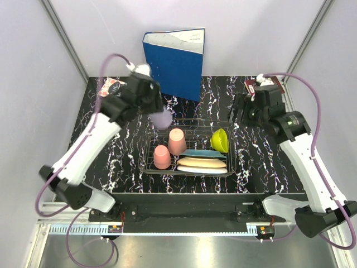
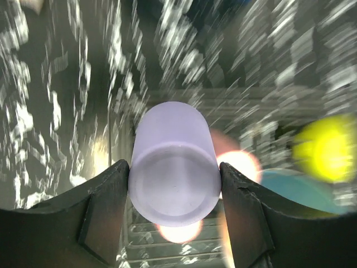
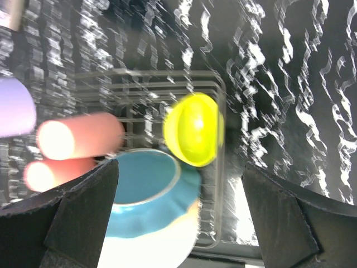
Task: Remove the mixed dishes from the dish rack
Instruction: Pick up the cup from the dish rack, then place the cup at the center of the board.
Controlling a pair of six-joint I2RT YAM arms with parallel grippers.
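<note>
My left gripper [image 1: 159,114] is shut on the lavender cup [image 1: 163,119], held in the air above the back left corner of the dish rack [image 1: 152,146]. In the left wrist view the cup [image 2: 174,170] sits squeezed between both fingers. The rack holds two pink cups [image 1: 170,148], a yellow-green bowl [image 1: 221,139] on edge, a teal plate [image 1: 201,153], a cream plate [image 1: 202,163] and a white plate [image 1: 203,170]. My right gripper [image 1: 241,111] is open and empty, hovering behind the rack's right end; its wrist view shows the bowl [image 3: 193,129] and teal plate [image 3: 142,192] below.
A blue binder [image 1: 174,62] stands upright at the back of the table, just behind the left gripper. Small books lie at the back left [image 1: 111,87] and back right [image 1: 252,85]. Grey walls close in both sides.
</note>
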